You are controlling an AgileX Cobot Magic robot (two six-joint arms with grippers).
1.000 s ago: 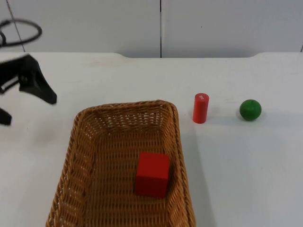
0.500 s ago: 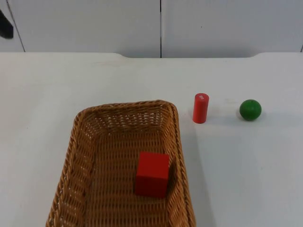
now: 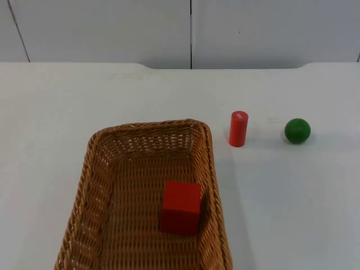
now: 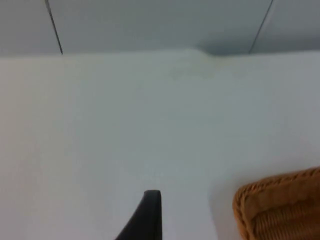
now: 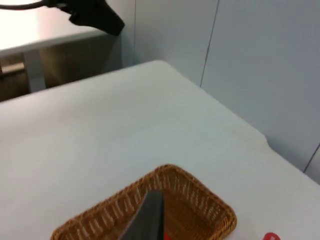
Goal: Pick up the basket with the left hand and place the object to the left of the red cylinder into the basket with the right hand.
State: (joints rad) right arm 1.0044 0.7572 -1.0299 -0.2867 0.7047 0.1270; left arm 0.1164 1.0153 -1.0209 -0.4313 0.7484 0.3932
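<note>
On the tabletop: a woven wicker basket (image 3: 147, 197) is set toward the near edge, its rim running out of the top view at the bottom.
Basket contents: a smooth red cube (image 3: 181, 206) is seen on the basket floor, close to the right wall.
Beside the basket: an upright red cylinder (image 3: 238, 129) is stood just off the far right corner, apart from the rim.
Further right: a glossy green ball (image 3: 297, 130) is placed well apart from the cylinder.
Open room: bare white tabletop (image 3: 84, 95) is left up to the grey partition wall (image 3: 112, 31).
Left pincer: one black fingertip (image 4: 146, 217) is held above bare tabletop near a basket corner; whether apart or together cannot be told.
Right pincer: one black fingertip (image 5: 148, 217) is raised over the basket; state likewise cannot be told.
</note>
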